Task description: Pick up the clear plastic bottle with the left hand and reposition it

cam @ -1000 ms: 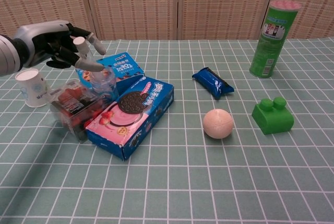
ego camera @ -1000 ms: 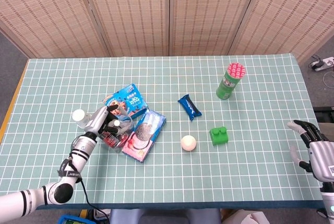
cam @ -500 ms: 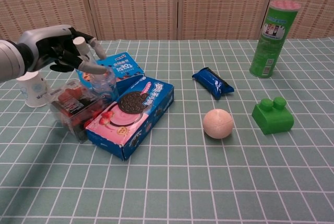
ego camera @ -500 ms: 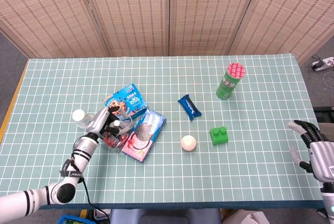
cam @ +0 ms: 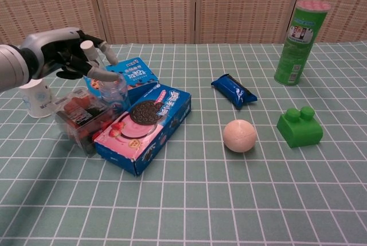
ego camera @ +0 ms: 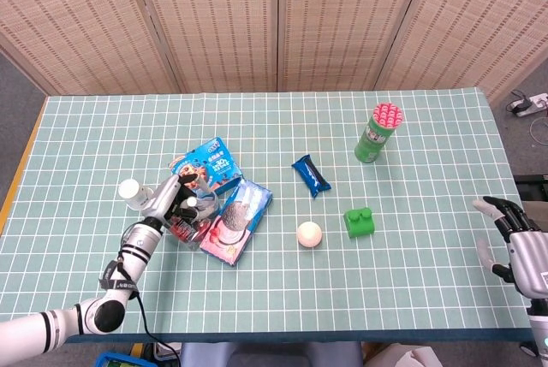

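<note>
The clear plastic bottle (cam: 114,92) (ego camera: 195,210) sits wedged between a blue snack packet and the cookie box at the table's left. My left hand (cam: 64,53) (ego camera: 169,197) is at its neck, fingers apart on either side of it, below the white cap; one fingertip (cam: 106,76) reaches down to the bottle, and I cannot tell if it touches. Nothing is gripped. My right hand (ego camera: 510,237) hangs off the table's right edge with fingers spread, holding nothing; only the head view shows it.
Around the bottle: a clear box of red items (cam: 80,117), a blue-pink cookie box (cam: 144,127), a blue snack packet (cam: 127,74) and a white paper cup (cam: 35,97). Further right are a dark blue wrapper (cam: 233,90), a pale ball (cam: 239,135), a green brick (cam: 299,127) and a green can (cam: 299,42).
The left hand has shifted slightly at the bottle's neck, its fingers curling a little more. The bottle and the right hand have not moved.
</note>
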